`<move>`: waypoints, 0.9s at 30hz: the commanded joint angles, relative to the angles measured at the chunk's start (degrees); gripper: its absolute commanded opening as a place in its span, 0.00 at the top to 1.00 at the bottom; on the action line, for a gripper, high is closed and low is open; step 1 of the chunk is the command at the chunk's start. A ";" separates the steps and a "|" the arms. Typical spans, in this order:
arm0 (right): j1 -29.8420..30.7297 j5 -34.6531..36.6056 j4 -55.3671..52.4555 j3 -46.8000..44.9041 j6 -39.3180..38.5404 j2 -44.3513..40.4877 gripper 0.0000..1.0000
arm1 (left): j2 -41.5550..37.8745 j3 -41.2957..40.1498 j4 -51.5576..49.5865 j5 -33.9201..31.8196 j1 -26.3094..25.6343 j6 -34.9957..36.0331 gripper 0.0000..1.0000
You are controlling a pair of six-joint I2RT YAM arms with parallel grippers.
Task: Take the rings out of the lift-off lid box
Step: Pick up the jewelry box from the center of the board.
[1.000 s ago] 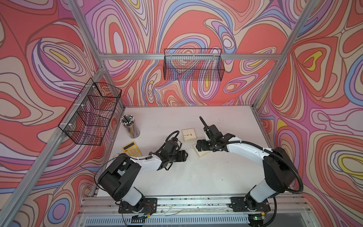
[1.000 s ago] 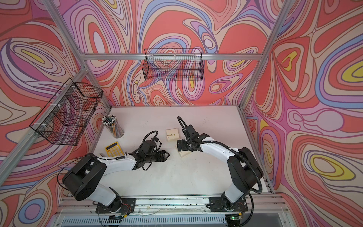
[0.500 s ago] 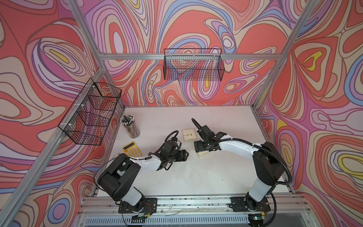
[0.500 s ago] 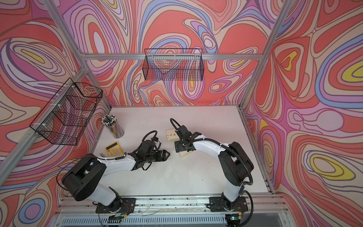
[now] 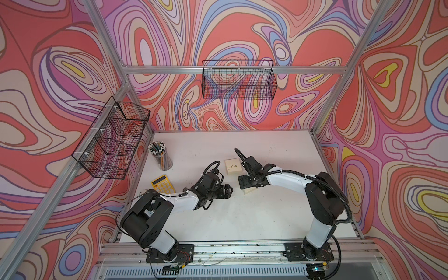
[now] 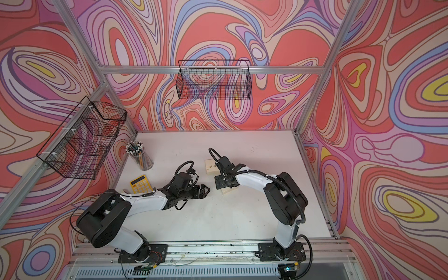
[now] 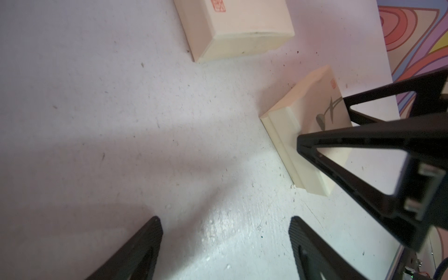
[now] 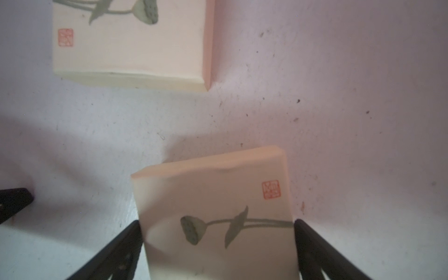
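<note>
My left hand (image 5: 229, 191) is nearest on the white worktop (image 5: 242, 218), its two black fingers spread wide with nothing between them but scuffed surface, the tips pointing across a short gap toward my right hand (image 8: 217, 221). That right hand comes in from the opposite side and reaches down over the near cream box (image 8: 206, 189). Its fingers stand at full spread, one along each side edge of the lid, right at the cardboard. I cannot tell from the wrist views whether they press on it or only flank it. The lid bears a grey-green lotus pod print and a small red seal, and in the left wrist view a stepped ledge runs along one side of the box. The rings are not visible in any view, and both boxes have their lids on. To my left, near the worktop's edge, lies a yellow calculator (image 5: 163, 184). Just beyond my right hand sits the far cream box (image 5: 233, 166), closed, with the same print and seal, apart from the near one. Farther back on the left stands a clear cup of pencils (image 5: 162, 157). A black wire basket (image 5: 114, 140) hangs on the left wall, and another wire basket (image 5: 238, 80) hangs on the back wall.
</note>
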 commanded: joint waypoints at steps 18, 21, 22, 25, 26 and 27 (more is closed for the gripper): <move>1.33 2.71 -2.07 1.38 1.29 0.72 0.06 | 1.52 -0.65 0.42 1.32 0.46 -0.55 0.14; 1.36 2.85 -2.31 1.46 1.28 0.47 0.06 | 1.47 -0.65 0.51 1.35 0.46 -0.59 0.14; 1.34 2.96 -2.50 1.55 1.25 0.62 0.06 | 1.49 -0.65 0.51 1.36 0.46 -0.54 0.14; 1.42 3.04 -2.71 1.68 1.16 1.17 0.04 | 1.38 -0.73 0.51 1.44 0.46 -0.54 0.14; 1.49 2.97 -2.71 1.75 1.10 1.43 0.04 | 1.25 -0.87 0.51 1.45 0.45 -0.54 0.14; 1.59 2.99 -2.78 1.81 1.18 1.75 0.04 | 1.22 -0.99 0.58 1.43 0.44 -0.60 0.14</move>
